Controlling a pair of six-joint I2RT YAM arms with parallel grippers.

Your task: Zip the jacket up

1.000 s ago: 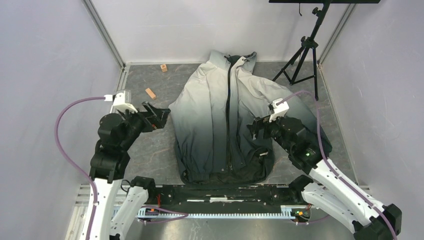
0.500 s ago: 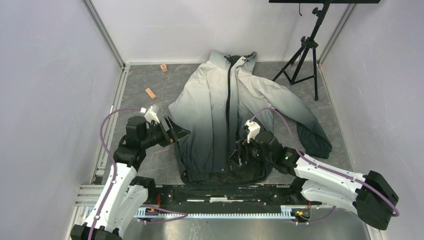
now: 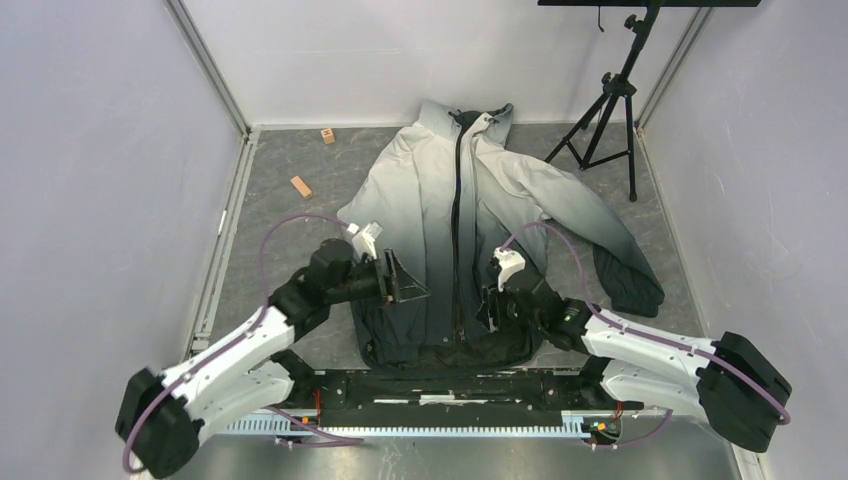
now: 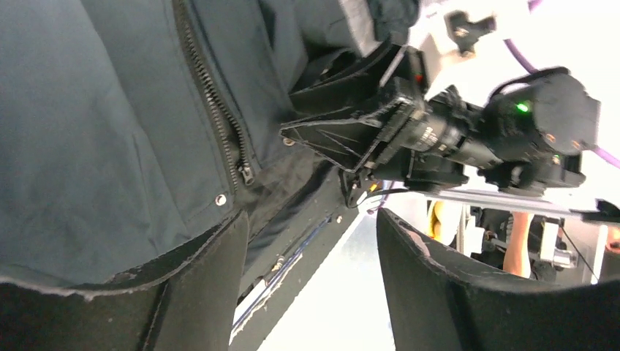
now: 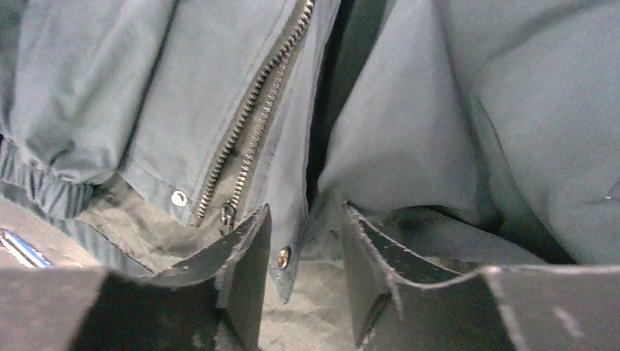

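Observation:
The jacket (image 3: pixel 420 200) lies flat, pale collar far, black hem near, its dark zipper (image 3: pixel 458 230) down the centre. My left gripper (image 3: pixel 410 287) hovers over the lower left front panel, open with nothing between its fingers. In the left wrist view the jacket (image 4: pixel 95 110) shows its zipper slider (image 4: pixel 245 174) beyond my left gripper (image 4: pixel 311 219). My right gripper (image 3: pixel 487 308) sits at the hem just right of the zipper. In the right wrist view my right gripper (image 5: pixel 305 212) stands open astride a front-flap corner with a snap button (image 5: pixel 283 256); the slider (image 5: pixel 228 212) lies just left.
A black tripod (image 3: pixel 610 100) stands at the back right beside the jacket's sleeve (image 3: pixel 610 250). Two small wooden blocks (image 3: pixel 301 187) (image 3: pixel 327 135) lie at the back left. The black mounting rail (image 3: pixel 440 385) runs along the near edge, and walls enclose three sides.
Both arms have swung inward and down to the jacket's lower front. The left gripper has moved right over the left panel, the right gripper down to the hem. Both jaws have narrowed.

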